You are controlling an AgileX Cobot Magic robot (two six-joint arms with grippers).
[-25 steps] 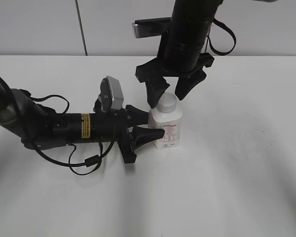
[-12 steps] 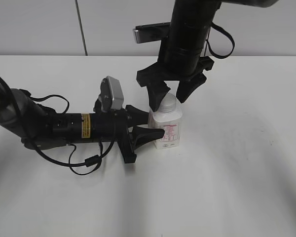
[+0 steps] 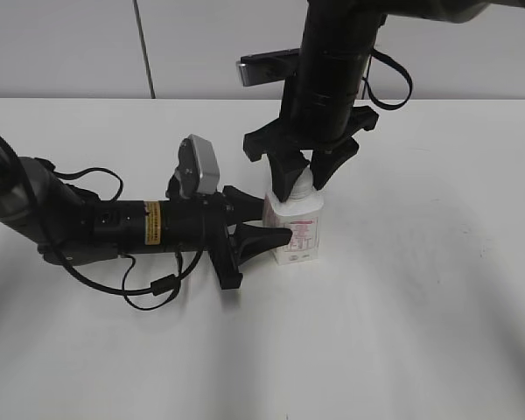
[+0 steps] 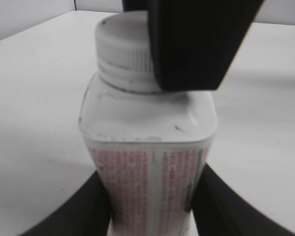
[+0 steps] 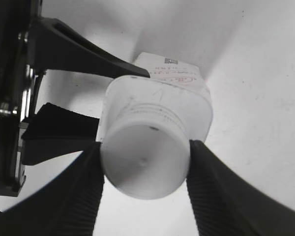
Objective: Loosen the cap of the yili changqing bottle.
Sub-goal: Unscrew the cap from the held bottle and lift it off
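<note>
The yili changqing bottle (image 3: pixel 295 228) stands upright on the white table, white with a red-print label. It also shows in the left wrist view (image 4: pixel 147 162) and the right wrist view (image 5: pixel 179 98). My left gripper (image 3: pixel 267 226) lies low on the table and is shut on the bottle's body (image 4: pixel 150 196). The white ribbed cap (image 4: pixel 123 46) sits on the neck. My right gripper (image 3: pixel 302 175) reaches down from above and is shut on the cap (image 5: pixel 145 160), one finger on each side (image 5: pixel 145 191). In the exterior view the cap is mostly hidden by the fingers.
The white table (image 3: pixel 402 315) reaches to a pale wall at the back. The left arm's cables (image 3: pixel 153 284) loop on the table beside the arm. A grey camera block (image 3: pixel 199 166) sits on the left wrist.
The right gripper has come down over the bottle and its fingers have closed onto the cap. The left gripper and the bottle have stayed still.
</note>
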